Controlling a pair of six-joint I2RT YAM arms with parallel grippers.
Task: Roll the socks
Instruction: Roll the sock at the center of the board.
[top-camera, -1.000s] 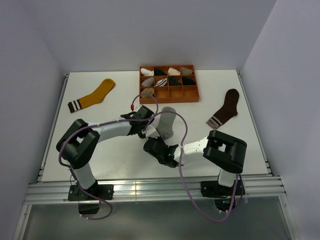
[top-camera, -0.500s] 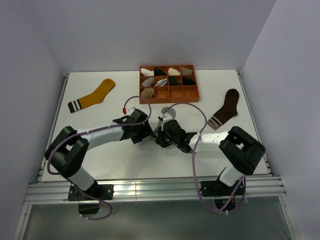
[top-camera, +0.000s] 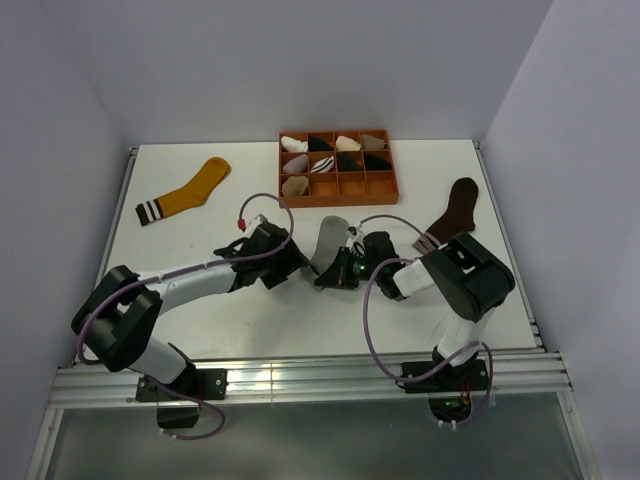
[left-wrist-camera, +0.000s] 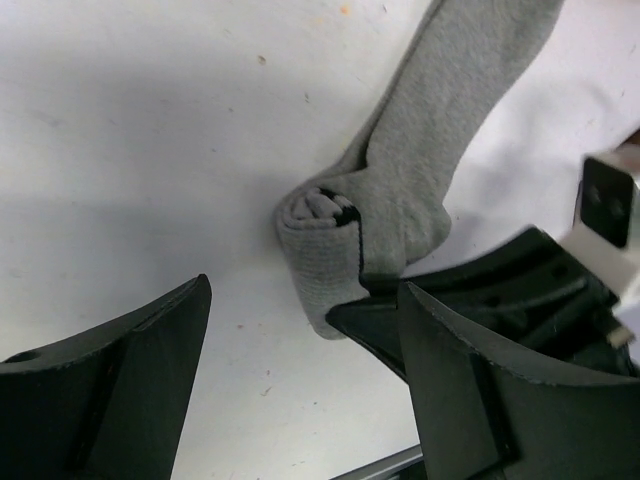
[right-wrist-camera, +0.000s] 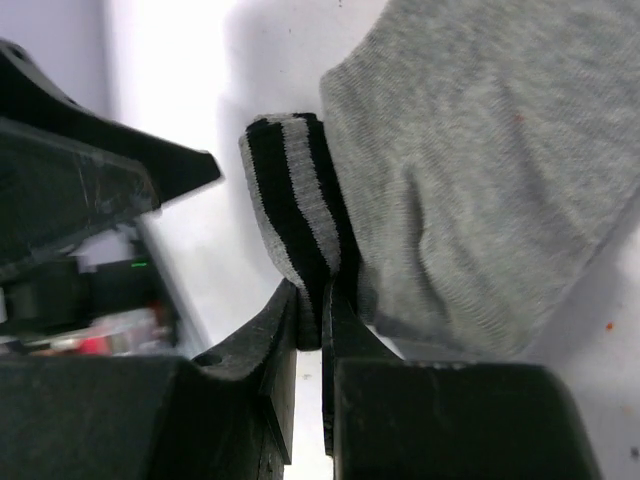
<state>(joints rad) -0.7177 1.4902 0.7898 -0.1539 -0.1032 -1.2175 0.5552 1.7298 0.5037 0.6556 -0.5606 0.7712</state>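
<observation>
- Opening wide over the last second, the left gripper (left-wrist-camera: 303, 300) has let go; its jaws now stand far apart with nothing between them, just short of the grey sock (top-camera: 331, 240).
- The right gripper (right-wrist-camera: 310, 300) has turned almost on the spot. It is now pinched almost closed on the striped cuff (right-wrist-camera: 295, 190) of that sock.
- The cuff end is turned over on itself into a first tight fold, while the foot of the sock lies flat on the table (top-camera: 200, 300), stretching away toward the orange tray (top-camera: 340, 201).
- This reads as a handover: the right arm holds the started roll, and the freed left arm can probably take a new grip. The roll is only begun.
- The mustard-yellow sock (top-camera: 190, 195) lies flat at the far left and the dark brown sock (top-camera: 455, 215) at the right, both well apart from the grippers and unrolled.
- No brand, label or writing can be read anywhere. The socks carry only stripes, and the sock bundles (top-camera: 330, 155) in the tray show no lettering.
</observation>
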